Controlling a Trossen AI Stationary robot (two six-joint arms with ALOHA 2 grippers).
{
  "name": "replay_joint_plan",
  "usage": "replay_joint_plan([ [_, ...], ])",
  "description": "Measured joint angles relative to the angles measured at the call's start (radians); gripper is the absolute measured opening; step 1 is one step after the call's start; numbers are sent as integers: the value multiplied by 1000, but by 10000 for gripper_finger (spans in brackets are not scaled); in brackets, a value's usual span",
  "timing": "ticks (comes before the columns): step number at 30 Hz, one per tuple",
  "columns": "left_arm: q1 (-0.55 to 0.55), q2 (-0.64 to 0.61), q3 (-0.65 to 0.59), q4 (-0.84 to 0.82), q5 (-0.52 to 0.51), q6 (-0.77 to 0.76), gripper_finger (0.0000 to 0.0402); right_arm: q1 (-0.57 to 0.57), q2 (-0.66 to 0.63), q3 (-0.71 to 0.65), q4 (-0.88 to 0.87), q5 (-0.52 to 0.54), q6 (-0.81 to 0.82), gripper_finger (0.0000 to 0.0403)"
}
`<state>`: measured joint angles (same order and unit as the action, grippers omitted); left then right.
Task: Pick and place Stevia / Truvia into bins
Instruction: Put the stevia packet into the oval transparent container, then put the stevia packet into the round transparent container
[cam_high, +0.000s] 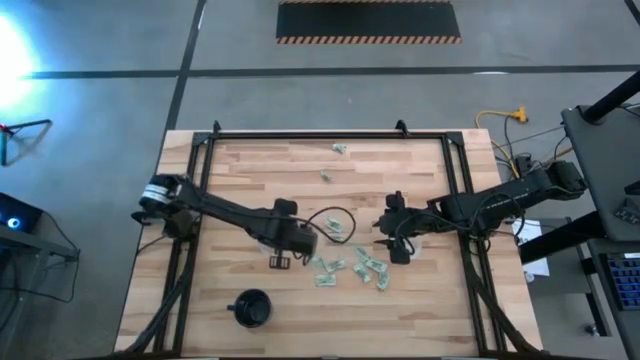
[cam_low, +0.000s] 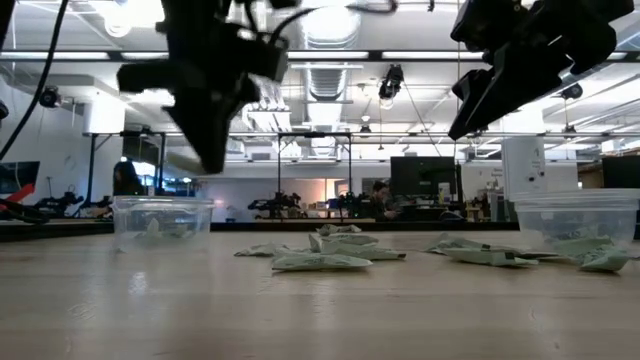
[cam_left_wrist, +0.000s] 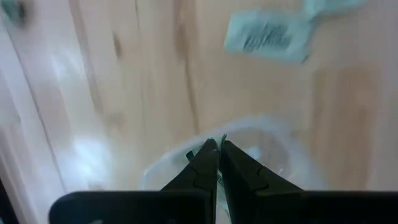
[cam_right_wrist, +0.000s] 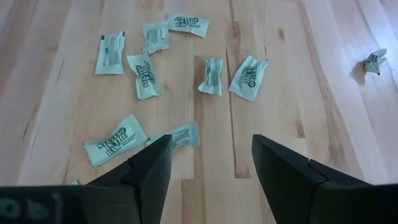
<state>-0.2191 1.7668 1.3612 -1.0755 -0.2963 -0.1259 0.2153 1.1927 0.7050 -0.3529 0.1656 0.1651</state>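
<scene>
Several pale green Stevia packets (cam_right_wrist: 143, 76) lie loose on the wooden table (cam_high: 420, 310), in front of my right gripper (cam_right_wrist: 211, 163). That gripper hangs open above the table and touches nothing. My left gripper (cam_left_wrist: 218, 148) is shut and points down over a clear bin (cam_left_wrist: 267, 140). A sliver of a green packet (cam_left_wrist: 222, 137) shows at its tips. In the low view this bin (cam_low: 160, 220) stands on its base with packets inside. A second clear bin (cam_low: 580, 225), at the right in that view, looks empty, with packets in front of it. My left gripper pinches a green packet (cam_left_wrist: 189, 154) at its fingertips, coming from above and pointing down. The fingers hide most of it, so only small green edges show beside the tips. The packet is clear of the table, over the bin's mouth.
A black round cup (cam_high: 252, 308) stands near the table's front left. Two stray packets (cam_high: 340, 148) lie toward the far edge. A black frame (cam_high: 330, 134) runs round the table top, and cables trail at the right.
</scene>
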Motion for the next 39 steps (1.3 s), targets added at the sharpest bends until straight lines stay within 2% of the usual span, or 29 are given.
replay_joint_plan([
  [5, 30, -10, -75, -10, 1, -25, 0, 0, 0, -2, 1, 0, 0, 210],
  [13, 37, -52, -130, 1, 2, -34, 7, 0, 0, -3, 18, 0, -5, 210],
  [22, 36, -62, -130, 10, -20, -34, 115, 0, 0, -3, 39, -1, -9, 210],
  [26, 36, -74, -130, 3, -21, -47, 150, 0, 7, -7, 98, -8, -8, 210],
  [33, -10, -207, -143, 3, -37, -143, 164, 0, 124, -11, 265, -127, -86, 210],
  [39, -87, -358, -214, 79, -157, -201, 164, 0, 224, 23, 197, -137, -23, 210],
])
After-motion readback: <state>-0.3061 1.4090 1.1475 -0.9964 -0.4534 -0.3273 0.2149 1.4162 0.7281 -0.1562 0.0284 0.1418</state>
